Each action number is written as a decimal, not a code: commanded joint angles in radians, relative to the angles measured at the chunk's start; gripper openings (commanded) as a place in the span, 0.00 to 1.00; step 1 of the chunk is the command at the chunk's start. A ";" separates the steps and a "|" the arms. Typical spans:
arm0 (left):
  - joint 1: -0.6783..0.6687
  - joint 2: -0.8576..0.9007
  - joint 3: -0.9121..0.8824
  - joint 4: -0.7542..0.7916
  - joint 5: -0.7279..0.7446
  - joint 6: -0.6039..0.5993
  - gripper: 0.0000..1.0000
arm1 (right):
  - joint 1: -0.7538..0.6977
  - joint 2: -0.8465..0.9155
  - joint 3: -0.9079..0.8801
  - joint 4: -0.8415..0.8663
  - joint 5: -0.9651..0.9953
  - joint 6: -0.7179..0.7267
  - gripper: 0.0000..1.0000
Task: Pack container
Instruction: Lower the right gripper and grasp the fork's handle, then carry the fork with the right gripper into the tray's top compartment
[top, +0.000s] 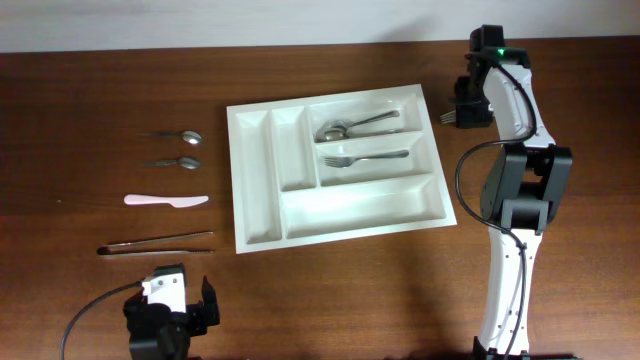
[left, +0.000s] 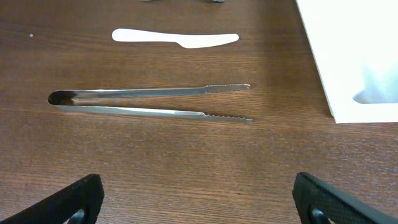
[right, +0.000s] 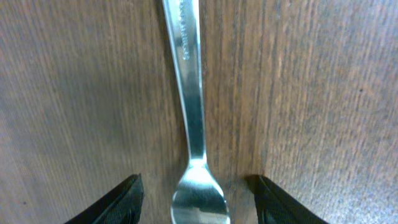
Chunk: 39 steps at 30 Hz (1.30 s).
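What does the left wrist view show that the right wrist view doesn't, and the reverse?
Only the left wrist: metal tongs lying on the table, a white plastic knife beyond them, a corner of the white container. Only the right wrist: a metal fork lying between the fingers of the open right gripper, untouched. Both: the table and the camera's own dark fingers, apart; the left gripper is open too.

The left gripper (top: 170, 303) sits at the lower left of the overhead frame, jaws spread wide. At upper right, the white right arm (top: 512, 230) stretches up-frame, the right gripper (top: 462, 108) pointed down, fingers parted.
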 joint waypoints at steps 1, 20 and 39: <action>0.005 -0.007 -0.003 0.000 0.007 0.016 0.99 | -0.012 0.052 -0.011 -0.006 0.020 -0.001 0.59; 0.005 -0.007 -0.003 0.000 0.007 0.016 0.99 | -0.088 0.052 -0.011 -0.020 0.009 -0.028 0.04; 0.005 -0.007 -0.003 0.000 0.007 0.016 0.99 | -0.086 0.035 0.237 -0.026 -0.267 -0.357 0.04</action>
